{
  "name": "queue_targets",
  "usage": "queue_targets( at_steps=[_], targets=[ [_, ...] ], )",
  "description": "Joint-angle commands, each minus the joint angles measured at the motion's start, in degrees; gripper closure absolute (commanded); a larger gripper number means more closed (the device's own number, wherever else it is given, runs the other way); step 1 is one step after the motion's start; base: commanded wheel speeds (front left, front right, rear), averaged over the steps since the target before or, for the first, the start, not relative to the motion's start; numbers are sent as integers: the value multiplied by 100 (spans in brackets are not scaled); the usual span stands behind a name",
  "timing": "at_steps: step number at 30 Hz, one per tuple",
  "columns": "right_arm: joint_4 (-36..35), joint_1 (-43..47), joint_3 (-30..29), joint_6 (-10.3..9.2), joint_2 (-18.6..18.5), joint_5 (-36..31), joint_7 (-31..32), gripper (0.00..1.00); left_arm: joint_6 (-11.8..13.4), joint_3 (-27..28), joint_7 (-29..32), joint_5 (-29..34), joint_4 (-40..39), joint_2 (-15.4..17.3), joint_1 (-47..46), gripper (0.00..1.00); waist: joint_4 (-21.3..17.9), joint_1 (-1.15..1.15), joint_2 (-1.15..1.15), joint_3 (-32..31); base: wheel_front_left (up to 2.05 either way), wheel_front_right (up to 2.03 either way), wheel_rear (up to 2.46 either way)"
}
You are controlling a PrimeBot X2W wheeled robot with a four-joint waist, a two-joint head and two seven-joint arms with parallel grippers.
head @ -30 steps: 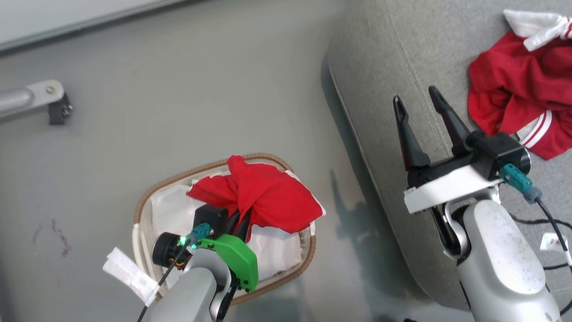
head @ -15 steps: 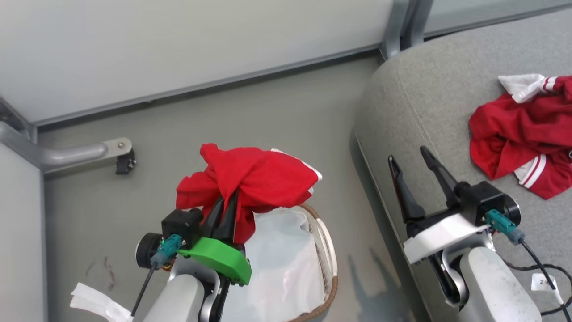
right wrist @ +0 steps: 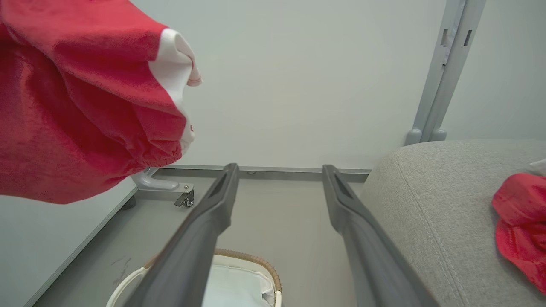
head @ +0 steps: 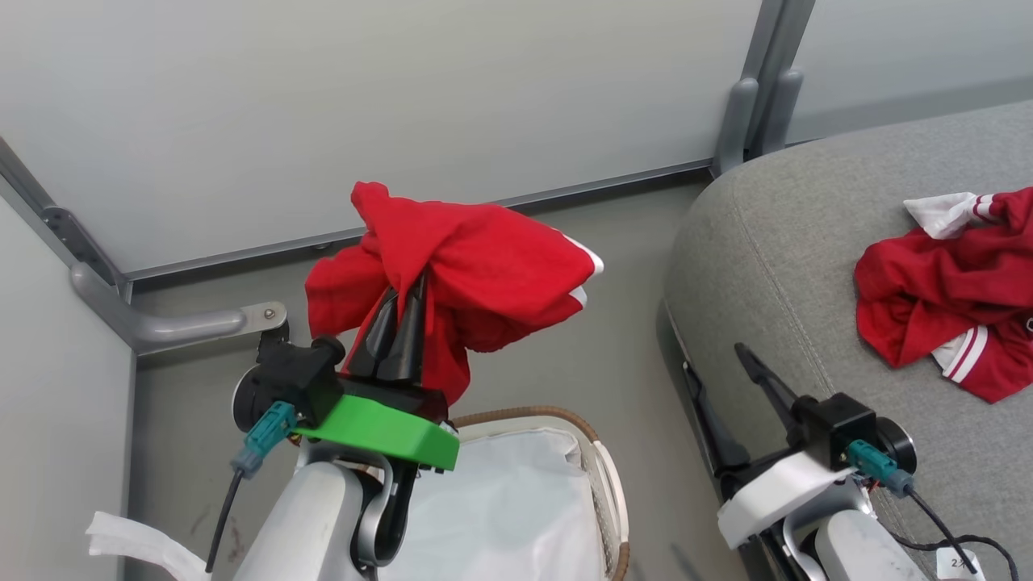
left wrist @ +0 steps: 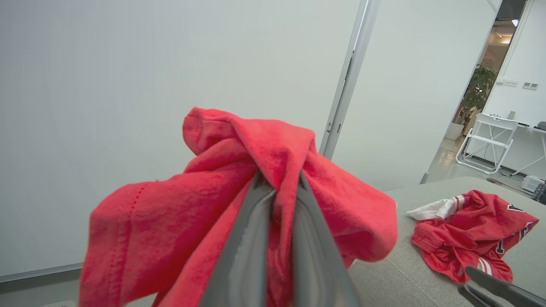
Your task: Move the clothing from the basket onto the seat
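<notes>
My left gripper (head: 403,311) is shut on a red garment with white trim (head: 460,266), holding it in the air above the basket (head: 601,468). In the left wrist view the cloth (left wrist: 222,213) bunches around the closed fingers (left wrist: 251,238). The basket holds a white liner cloth (head: 500,508). A second red piece of clothing (head: 944,298) with white stripes lies on the grey seat (head: 775,242) at the right. My right gripper (head: 718,371) stands open over the seat's rounded corner, nothing between its fingers (right wrist: 213,221).
A pale wall panel (head: 363,105) with a metal post (head: 746,105) stands behind. A grey caster leg (head: 186,327) rests on the floor at the left. Cables (head: 960,541) trail on the seat near my right arm.
My left gripper has lifted the red garment out of the basket and higher. The head camera has tilted up, so basket and seat sit lower in the picture. The right gripper stays open.
</notes>
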Motion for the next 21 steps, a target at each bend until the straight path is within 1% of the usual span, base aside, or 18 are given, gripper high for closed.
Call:
queue_targets(
  at_steps=[1,6,8,9,10,17,21],
  targets=[
    [36,102,83,-8,-63,-39,-1,0,36,-14,-2,1,-45,10,6,100,20,1,0,-39,0,0,0],
    [127,21,530,-8,-186,-104,-1,0,76,-138,-2,-82,-131,10,5,100,56,1,0,-30,0,0,0],
    [180,-71,810,-8,-243,-106,-2,0,90,-200,-2,-112,-145,10,-21,100,91,1,0,-11,0,0,0],
    [205,-201,1159,-8,-279,-104,-1,0,91,-291,-2,-163,-137,11,-49,100,132,1,0,10,0,0,0],
    [195,-255,1271,-8,-282,-103,-1,0,99,-324,-3,-172,-133,11,-58,100,150,1,0,20,0,0,0],
    [231,-752,1963,-8,-195,-3,-1,0,128,-547,-2,-272,-61,11,-140,100,277,1,0,75,0,0,0],
    [346,-938,2307,-8,-129,175,-1,0,134,-658,-2,-286,-55,10,-194,100,339,1,0,94,0,0,0]
  ],
)
